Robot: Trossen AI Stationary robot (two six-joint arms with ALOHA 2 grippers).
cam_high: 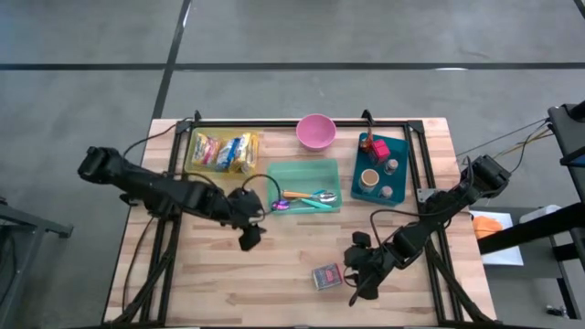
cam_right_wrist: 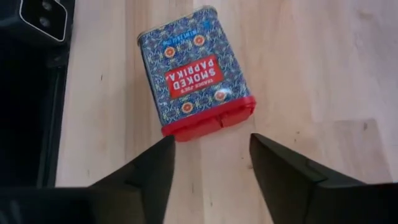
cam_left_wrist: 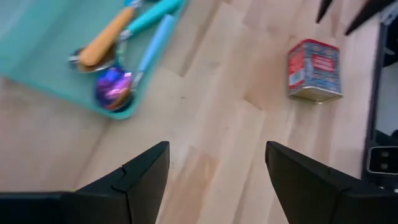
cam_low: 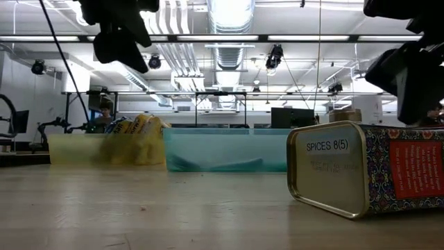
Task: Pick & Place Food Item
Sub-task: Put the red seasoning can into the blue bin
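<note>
We see the paprika tin [cam_high: 326,275] lying on its side on the bare wood table [cam_high: 274,274], near the front edge, right of centre. Label reads "SMOKED PAPRIKA" in the right wrist view [cam_right_wrist: 194,81], red cap end towards that camera; low view shows its base printed "SPICES 8(5)" [cam_low: 368,167].

Right gripper [cam_high: 358,272] sits just beside the tin on its right, fingers spread, nothing between them. Tin is ahead of the fingertips, not touching as far as we can tell.

Left gripper [cam_high: 249,236] hangs over bare wood, just in front of the green tray [cam_high: 274,174], fingers apart and empty. Tray holds utensils [cam_left_wrist: 115,46]: orange handle, teal handles, a purple spoon bowl.

At the back: yellow bin [cam_high: 194,157] with snack packets [cam_high: 228,151], pink bowl [cam_high: 315,131], dark teal tray [cam_high: 399,146] with small containers.
</note>
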